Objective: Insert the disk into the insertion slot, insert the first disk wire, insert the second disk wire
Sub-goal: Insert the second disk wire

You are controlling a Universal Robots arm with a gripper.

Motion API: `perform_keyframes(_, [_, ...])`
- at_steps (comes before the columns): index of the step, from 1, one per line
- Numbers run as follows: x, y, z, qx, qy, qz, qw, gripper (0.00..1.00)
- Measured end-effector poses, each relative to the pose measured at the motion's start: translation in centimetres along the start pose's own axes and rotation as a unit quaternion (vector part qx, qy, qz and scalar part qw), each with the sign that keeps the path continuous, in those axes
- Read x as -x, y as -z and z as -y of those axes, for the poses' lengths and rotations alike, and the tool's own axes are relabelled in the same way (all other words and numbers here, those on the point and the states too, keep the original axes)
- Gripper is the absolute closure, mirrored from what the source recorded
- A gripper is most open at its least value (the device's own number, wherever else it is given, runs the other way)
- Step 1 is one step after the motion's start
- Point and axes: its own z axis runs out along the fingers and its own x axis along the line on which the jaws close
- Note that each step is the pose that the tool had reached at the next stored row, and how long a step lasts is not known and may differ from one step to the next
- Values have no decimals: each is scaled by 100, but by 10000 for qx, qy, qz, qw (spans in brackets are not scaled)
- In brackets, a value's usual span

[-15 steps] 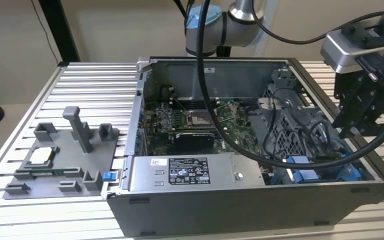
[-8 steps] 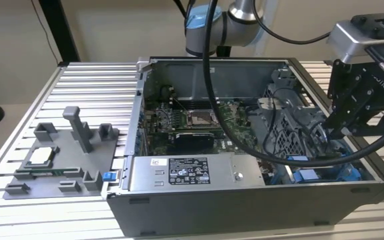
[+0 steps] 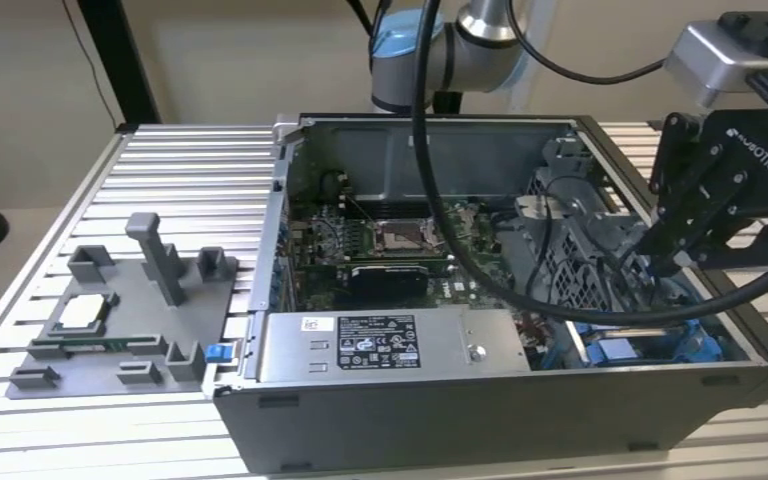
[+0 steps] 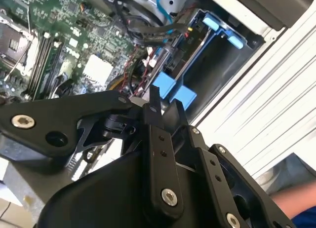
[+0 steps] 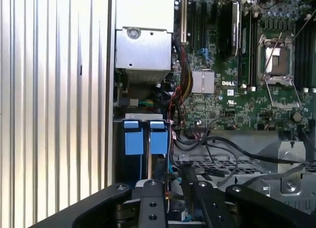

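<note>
In the exterior view, we see the open grey metal computer case (image 3: 491, 400) standing on a ribbed aluminium table (image 3: 184, 170) before a beige wall. The black gripper (image 3: 664, 262) hangs over the case's corner at the exterior view's right, above the insertion slot with blue plastic tabs (image 3: 618, 352). Its fingers are open.

In the second wrist view, the slot (image 4: 217, 50) lies beside the green motherboard (image 4: 59, 45).

In the first wrist view, two blue tabs (image 5: 145, 136) sit beside the table's ribs (image 5: 49, 90).

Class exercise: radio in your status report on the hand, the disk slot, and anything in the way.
Hand over the open computer case, above the insertion slot. Blue tabs visible at the slot. Black cables lie close beside it.
</note>
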Motion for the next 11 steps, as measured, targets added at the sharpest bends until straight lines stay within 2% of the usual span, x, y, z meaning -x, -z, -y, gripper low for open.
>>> perform_keyframes(4, [8,68,-4,5,0,1,10000,0])
perform_keyframes(11, [10,80,-5,5,0,0,10000,0])
